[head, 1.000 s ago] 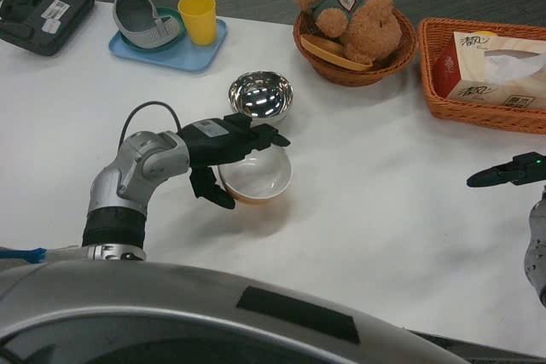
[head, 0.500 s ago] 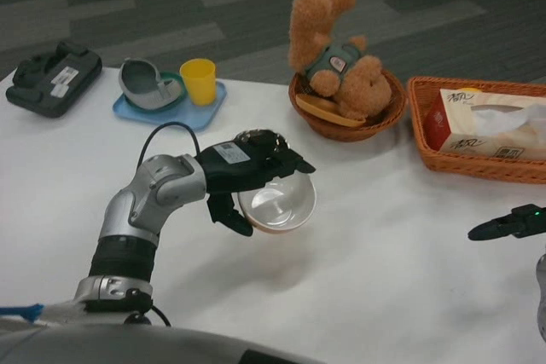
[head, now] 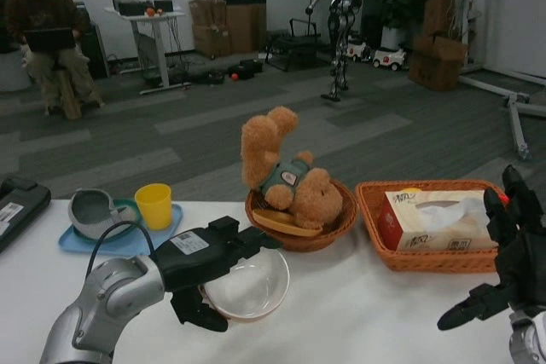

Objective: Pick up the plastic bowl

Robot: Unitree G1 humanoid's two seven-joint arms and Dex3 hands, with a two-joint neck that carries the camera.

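bowl point(head: 247, 286) lifted (maybe) off white table point(head: 358, 313)

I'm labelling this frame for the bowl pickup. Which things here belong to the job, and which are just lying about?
Job: plastic bowl, held up by the left hand.

Lying about: teddy bear in round basket, tissue box in square basket, yellow cup on blue tray, right hand waiting.
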